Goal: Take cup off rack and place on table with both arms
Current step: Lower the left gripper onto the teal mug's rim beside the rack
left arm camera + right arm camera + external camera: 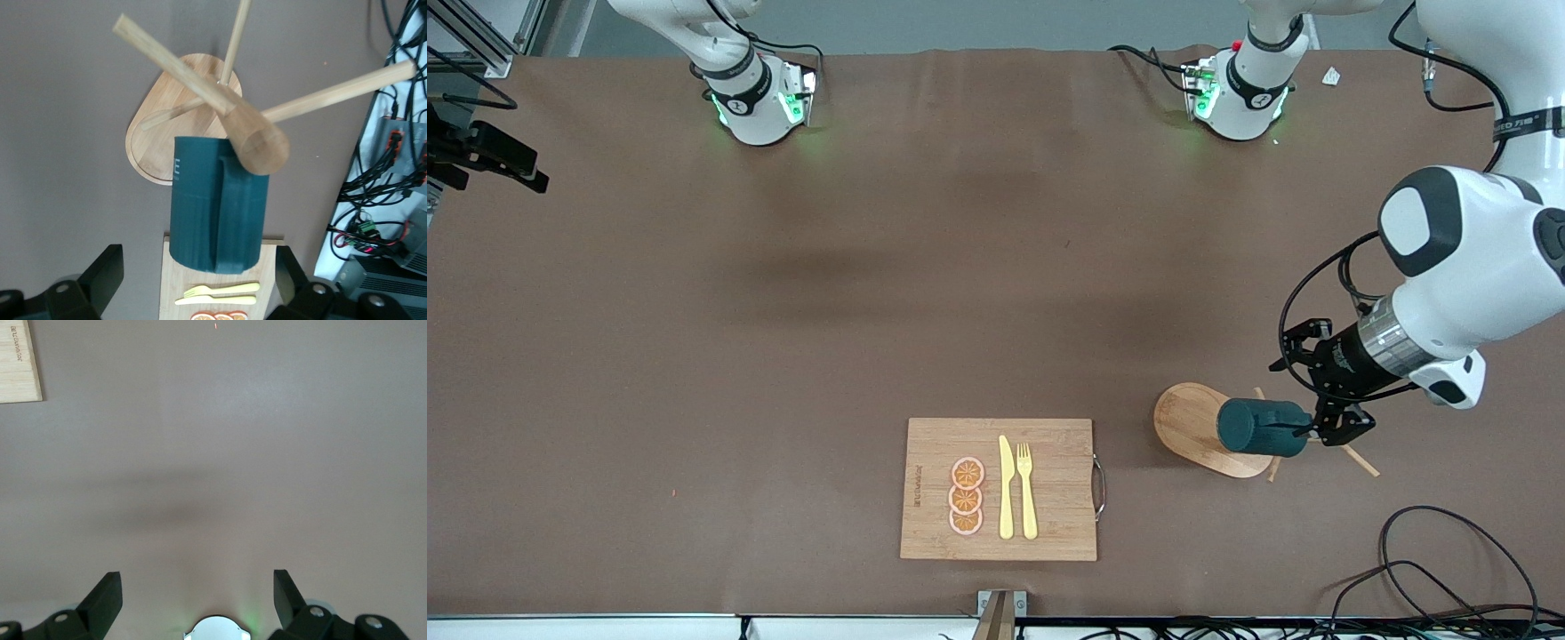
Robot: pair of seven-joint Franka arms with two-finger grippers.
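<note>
The dark teal ribbed cup (pixel 1263 428) hangs on its side on a peg of the wooden rack (pixel 1189 418), above the oval base. My left gripper (pixel 1303 397) is open and empty, level with the cup, on the rack's side toward the left arm's end of the table. In the left wrist view the cup (pixel 217 207) hangs from the post (pixel 257 137), handle toward the camera, just ahead of the open left gripper (pixel 197 280), which does not touch it. My right gripper (pixel 197 593) is open and empty over the bare brown table (pixel 220 453); that arm waits.
A bamboo cutting board (pixel 1049 524) with a yellow knife (pixel 1006 489), a fork (pixel 1027 491) and orange slices (pixel 966 496) lies toward the right arm's end from the rack. Loose black cables (pixel 1449 569) lie near the table's front corner.
</note>
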